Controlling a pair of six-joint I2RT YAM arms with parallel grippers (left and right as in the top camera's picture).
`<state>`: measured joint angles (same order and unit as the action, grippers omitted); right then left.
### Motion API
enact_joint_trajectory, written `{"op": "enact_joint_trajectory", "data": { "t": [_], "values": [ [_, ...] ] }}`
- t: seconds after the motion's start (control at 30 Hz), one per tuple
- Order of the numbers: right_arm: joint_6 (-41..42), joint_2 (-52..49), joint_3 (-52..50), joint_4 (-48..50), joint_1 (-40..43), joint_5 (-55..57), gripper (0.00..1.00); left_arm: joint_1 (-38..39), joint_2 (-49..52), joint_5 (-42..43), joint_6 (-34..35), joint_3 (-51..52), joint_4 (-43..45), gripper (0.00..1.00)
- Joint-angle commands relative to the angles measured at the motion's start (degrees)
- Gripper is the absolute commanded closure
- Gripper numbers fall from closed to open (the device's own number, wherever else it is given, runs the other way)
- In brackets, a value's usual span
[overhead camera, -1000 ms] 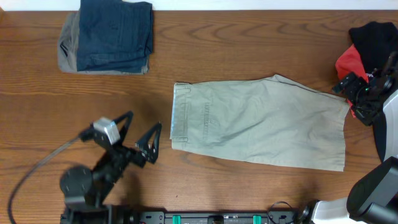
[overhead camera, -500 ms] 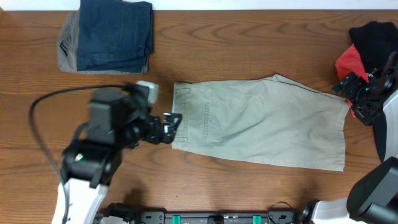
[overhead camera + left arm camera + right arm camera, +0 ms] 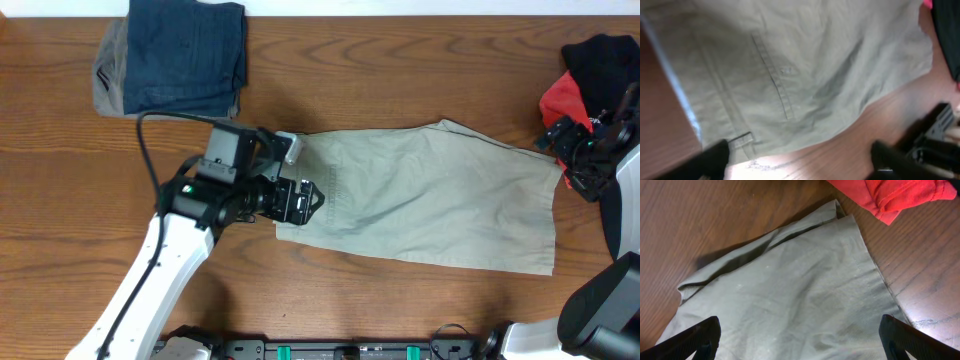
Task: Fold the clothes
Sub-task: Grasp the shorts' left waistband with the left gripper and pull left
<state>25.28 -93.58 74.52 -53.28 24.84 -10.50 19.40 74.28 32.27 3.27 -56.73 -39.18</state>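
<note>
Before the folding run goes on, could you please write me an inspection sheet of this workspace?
Surface: brown wooden table, wood showing around the garments.
Job's things: khaki trousers spread flat, waistband toward the left arm.
Clutter: folded blue jeans on a grey garment at the far left; black and red garments at the far right.
Hands: left hand open, over the waistband end; right hand open, beside the leg hem.
Cables: black cable loops beside the left arm.
Surroundings: black rail along the near edge.
</note>
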Motion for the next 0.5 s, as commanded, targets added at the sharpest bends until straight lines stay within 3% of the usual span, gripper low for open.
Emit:
{"op": "enact_joint_trajectory", "data": {
  "t": [0.0,0.1,0.2,0.3,0.47],
  "values": [
    [0.8,0.3,0.7,-0.1,-0.4,0.1,0.01,1.4,4.3,2.7,-0.1,-1.4,0.3,0.41],
    [0.8,0.3,0.7,-0.1,-0.4,0.1,0.01,3.1,9.0,2.4,0.1,-1.4,1.6,0.68],
    [0.8,0.3,0.7,-0.1,-0.4,0.1,0.01,4.2,13.3,-3.3,5.5,-1.4,2.8,0.89],
    [0.8,0.3,0.7,-0.1,-0.4,0.1,0.01,4.4,16.9,-8.4,10.0,-1.4,3.3,0.94],
    [0.8,0.3,0.7,-0.1,-0.4,0.1,0.01,4.4,20.2,-9.2,10.4,-1.4,4.6,0.94]
  ]
}}
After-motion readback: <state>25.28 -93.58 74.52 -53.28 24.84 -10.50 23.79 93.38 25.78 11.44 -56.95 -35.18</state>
